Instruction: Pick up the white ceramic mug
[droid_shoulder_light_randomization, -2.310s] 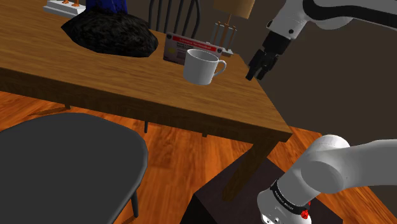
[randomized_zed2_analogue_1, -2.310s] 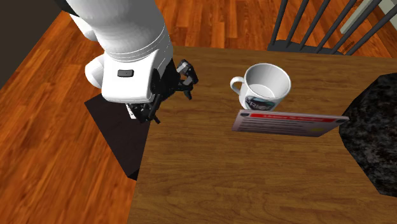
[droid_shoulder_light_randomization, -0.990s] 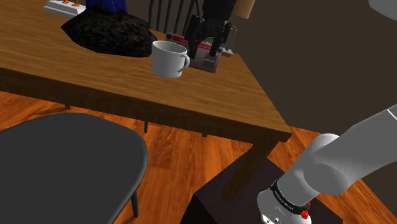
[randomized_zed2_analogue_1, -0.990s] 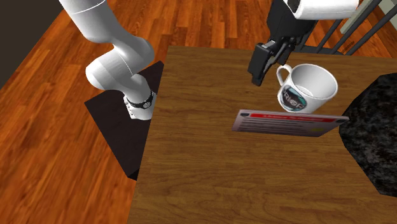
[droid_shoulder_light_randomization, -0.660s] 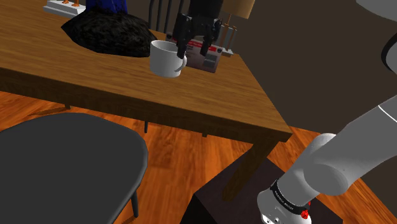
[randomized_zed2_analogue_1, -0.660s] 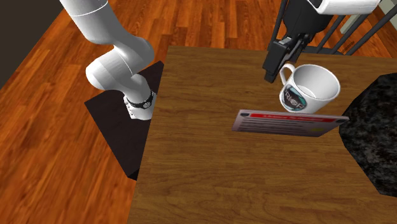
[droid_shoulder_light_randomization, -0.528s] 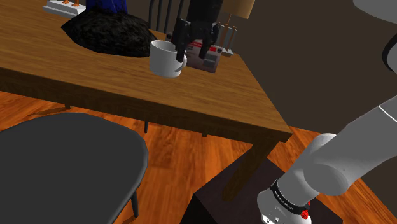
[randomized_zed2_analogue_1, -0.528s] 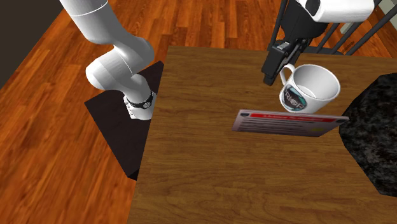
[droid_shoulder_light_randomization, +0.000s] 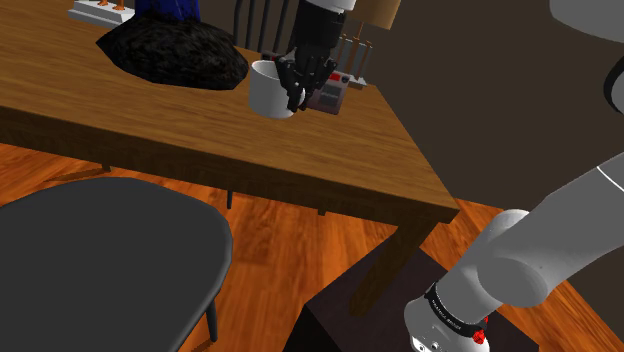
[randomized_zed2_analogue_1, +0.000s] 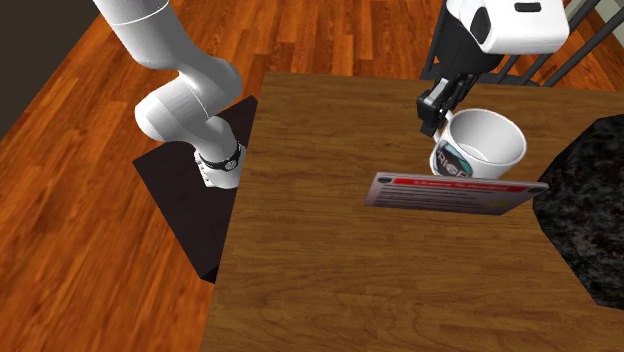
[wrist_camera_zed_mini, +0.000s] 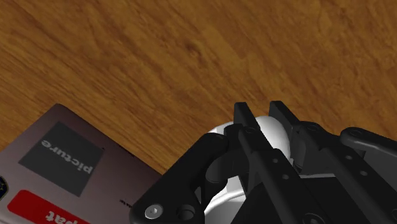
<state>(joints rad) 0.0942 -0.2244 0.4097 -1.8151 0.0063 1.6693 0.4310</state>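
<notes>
Gripper (droid_shoulder_light_randomization: 297, 86) is clamped tight on the handle of the mug (droid_shoulder_light_randomization: 266, 88). In the shoulder view the mug's at its 9 o'clock, near the far edge of the wooden table (droid_shoulder_light_randomization: 200, 135), with a black lump (droid_shoulder_light_randomization: 170, 52) at the mug's 10. In the second exterior view a card (randomized_zed2_analogue_1: 455, 192) stands just at the mug's 6.
</notes>
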